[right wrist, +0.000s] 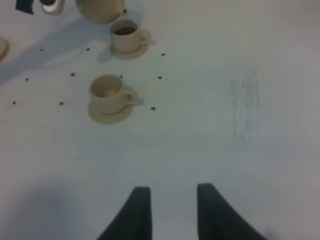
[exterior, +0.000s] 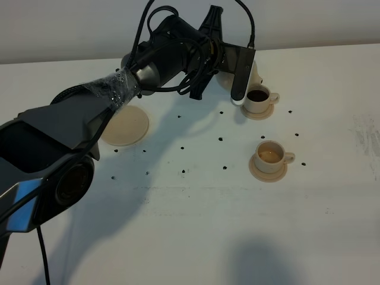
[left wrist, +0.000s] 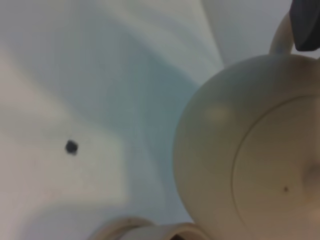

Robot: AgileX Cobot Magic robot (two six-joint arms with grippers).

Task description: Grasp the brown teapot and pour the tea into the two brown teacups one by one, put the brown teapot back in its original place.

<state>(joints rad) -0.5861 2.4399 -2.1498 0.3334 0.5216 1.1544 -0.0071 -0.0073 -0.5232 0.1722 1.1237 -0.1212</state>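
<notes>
The brown teapot (left wrist: 250, 160) fills the left wrist view, and only a sliver of it (exterior: 256, 74) shows behind my left arm in the high view. My left gripper (exterior: 244, 83) is shut on its loop handle (left wrist: 280, 37), with one dark finger (left wrist: 305, 25) at the handle. The pot hangs just behind the far teacup (exterior: 259, 100), which holds dark tea; its spout (right wrist: 124, 10) points at that cup (right wrist: 127, 35). The near teacup (exterior: 270, 157) stands on its saucer, its inside pale tan. My right gripper (right wrist: 172, 210) hovers open over bare table, well away from both cups.
The wide flat saucer (exterior: 124, 124) lies bare on the left, partly under my left arm. Small dark specks (exterior: 221, 139) dot the white table around the cups. A faint scuffed patch (right wrist: 245, 100) marks the table to the right.
</notes>
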